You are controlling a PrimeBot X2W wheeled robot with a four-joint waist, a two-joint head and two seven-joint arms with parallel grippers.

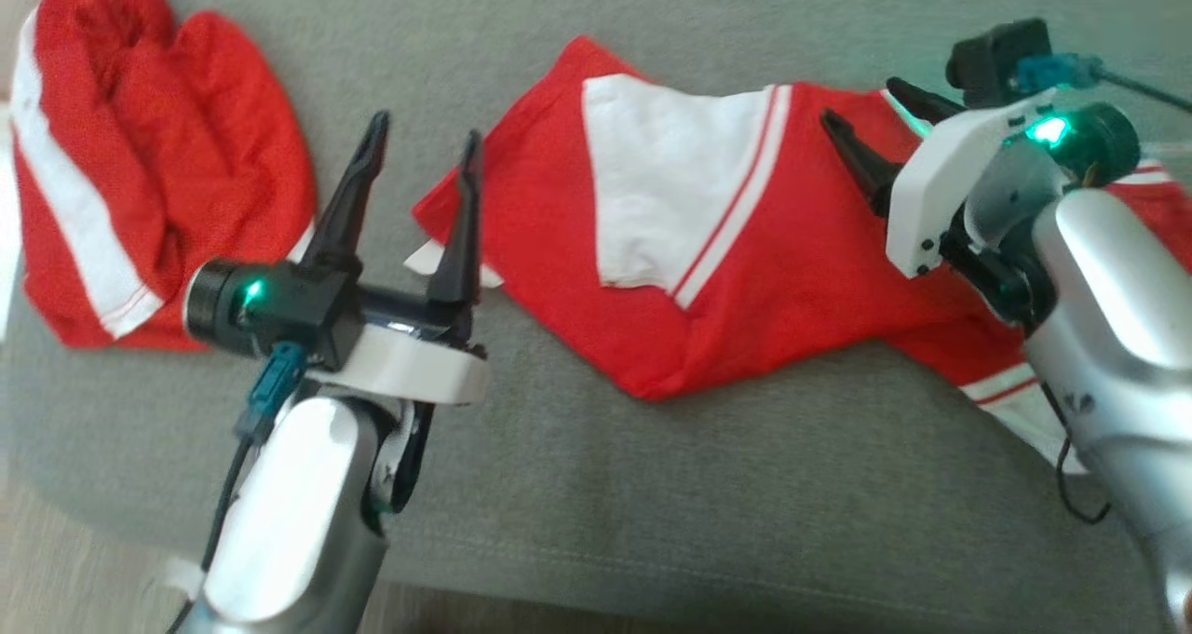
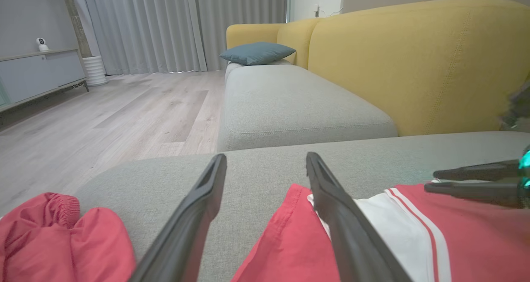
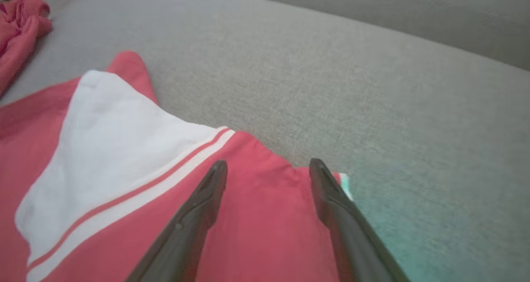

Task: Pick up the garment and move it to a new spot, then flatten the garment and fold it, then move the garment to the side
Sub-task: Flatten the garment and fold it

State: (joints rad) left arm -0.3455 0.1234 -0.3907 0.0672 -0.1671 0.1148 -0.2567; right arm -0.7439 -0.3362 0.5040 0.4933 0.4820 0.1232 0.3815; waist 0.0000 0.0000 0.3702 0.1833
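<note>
Left end effector, fingers spread, hangs at the garment's left corner on the sofa. Right end effector, also spread, hovers over its far edge. Probably flattening: next, right one pinches far edge and pulls.

Grey sofa seat in fgd; yellow backrest along its far side; teal cushion at far end of next seat section, by the yellow corner; grey curtains drawn behind; pale wood floor at left w/ low cabinet, small white camera on top; white ribbed cylinder beside cabinet.
</note>
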